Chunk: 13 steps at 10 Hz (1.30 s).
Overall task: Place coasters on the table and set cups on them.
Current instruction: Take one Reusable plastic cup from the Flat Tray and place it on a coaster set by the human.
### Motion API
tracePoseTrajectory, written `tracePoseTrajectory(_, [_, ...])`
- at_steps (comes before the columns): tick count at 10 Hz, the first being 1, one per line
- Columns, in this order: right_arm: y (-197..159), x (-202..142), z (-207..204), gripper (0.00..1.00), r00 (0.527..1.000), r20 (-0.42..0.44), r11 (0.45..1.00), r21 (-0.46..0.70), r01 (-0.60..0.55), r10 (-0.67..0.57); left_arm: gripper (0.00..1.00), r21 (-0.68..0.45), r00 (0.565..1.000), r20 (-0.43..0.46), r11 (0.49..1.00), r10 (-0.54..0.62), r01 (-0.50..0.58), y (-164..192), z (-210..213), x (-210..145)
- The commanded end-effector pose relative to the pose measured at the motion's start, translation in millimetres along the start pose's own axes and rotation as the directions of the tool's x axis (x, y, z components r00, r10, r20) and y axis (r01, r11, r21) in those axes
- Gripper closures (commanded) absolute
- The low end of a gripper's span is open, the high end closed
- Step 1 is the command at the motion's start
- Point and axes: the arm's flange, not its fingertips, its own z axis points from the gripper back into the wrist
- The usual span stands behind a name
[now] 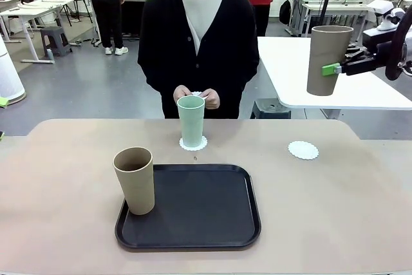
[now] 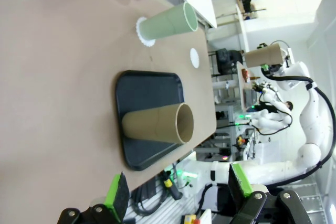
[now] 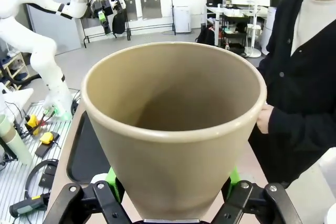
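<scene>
one tan cup (image 1: 329, 56) is held aloft by the right gripper (image 1: 333, 69), with the jaws clamped on its wall from the side, below the middle. the cup is carried upright, mouth up, well above the table (image 1: 360, 223). one bare coaster (image 1: 303, 150) lies flat on the table's right half, below the held cup and a little toward the robot's left in the front view. the depth between the two cannot be fixed.

the coming move is judged to be a descent with a small leftward shift. the long axis is to be kept vertical so the base lands inside the scalloped rim.

open room is noted all round that coaster. the green cup (image 1: 191, 120), set on its own coaster (image 1: 193, 144), and the black tray (image 1: 212, 223) are well apart from it; the table's far edge is near.

the second tan cup (image 1: 135, 180) stands at the tray's left rim, nearer the left gripper (image 2: 178, 187), which is spread wide and holds nothing. something white is held in the person's hands (image 1: 196, 96); a third coaster cannot be confirmed.
</scene>
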Motion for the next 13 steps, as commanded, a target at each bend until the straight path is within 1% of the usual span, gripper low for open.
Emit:
tracePoseTrajectory(1, [4, -12, -2, 0.16, 0.999, -0.011, 0.999, -0.004, -0.034, 0.034, 0.0, -0.01, 1.0, 0.0, 1.0, -0.003, 0.003, 0, 0, -1])
tracePoseTrajectory(2, [7, -12, -4, 0.16, 0.998, -0.013, 0.998, -0.03, -0.061, 0.06, 0.0, -0.01, 1.0, 0.0, 1.0, -0.003, 0.003, 0, 0, -1])
tracePoseTrajectory(3, [1, -6, -1, 0.16, 1.0, -0.001, 1.0, 0.001, -0.014, 0.014, 0.0, -0.01, 1.0, 0.0, 1.0, -0.003, 0.003, 0, 0, -1])
tracePoseTrajectory(7, [2, -10, -2, 0.16, 1.0, -0.003, 1.0, -0.004, -0.026, 0.026, 0.0, -0.01, 1.0, 0.0, 1.0, -0.003, 0.003, 0, 0, -1])
tracePoseTrajectory(8, [-7, -17, -10, 0.16, 0.989, 0.032, 0.987, 0.07, -0.144, 0.142, 0.0, -0.01, 1.0, 0.0, 1.0, -0.003, 0.003, 0, 0, -1])
tracePoseTrajectory(9, [-22, -36, -9, 0.16, 0.983, 0.064, 0.978, 0.112, -0.176, 0.17, 0.0, -0.01, 1.0, 0.0, 1.0, -0.003, 0.003, 0, 0, -1])
tracePoseTrajectory(10, [-35, -55, -5, 0.16, 0.981, 0.087, 0.978, 0.105, -0.179, 0.171, 0.0, -0.01, 1.0, 0.0, 1.0, -0.003, 0.003, 0, 0, -1])
tracePoseTrajectory(12, [-54, -90, 1, 0.16, 0.981, 0.061, 0.979, 0.074, -0.19, 0.186, 0.0, -0.01, 1.0, 0.0, 1.0, -0.003, 0.003, 0, 0, -1])
tracePoseTrajectory(13, [-59, -98, 0, 0.16, 0.985, 0.05, 0.983, 0.067, -0.169, 0.166, 0.0, -0.01, 1.0, 0.0, 1.0, -0.003, 0.003, 0, 0, -1])
